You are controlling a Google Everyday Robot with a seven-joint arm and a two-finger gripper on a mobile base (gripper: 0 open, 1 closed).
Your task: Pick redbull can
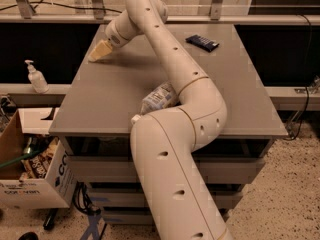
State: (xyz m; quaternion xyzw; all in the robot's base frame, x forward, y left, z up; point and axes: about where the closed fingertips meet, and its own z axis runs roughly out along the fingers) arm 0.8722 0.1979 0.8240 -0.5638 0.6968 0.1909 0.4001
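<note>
Camera view looks down along the robot's own arm; it rises from the bottom edge, bends in a thick elbow over the near edge of the grey table, and reaches across to the far left corner; the gripper is at that end, its tan tip angled down and to the left, at or just above the tabletop close to the left edge; whether it is wide, narrow or closed on something cannot be told from here.

The redbull can cannot be made out anywhere in this view, so its place cannot be given; nothing silver and blue shows beside the gripper or on the bare surface.

A clear plastic bottle lies on its side near the front of the table, tucked against the arm's elbow and partly hidden by it; its white cap points toward the near left; a flat dark snack wrapper lies toward the far right of the table, well apart from the gripper.

Off the table, a pump bottle stands upright on a ledge to the left; an open cardboard box sits on the floor below it, with packets inside; the speckled floor shows at the lower right.
</note>
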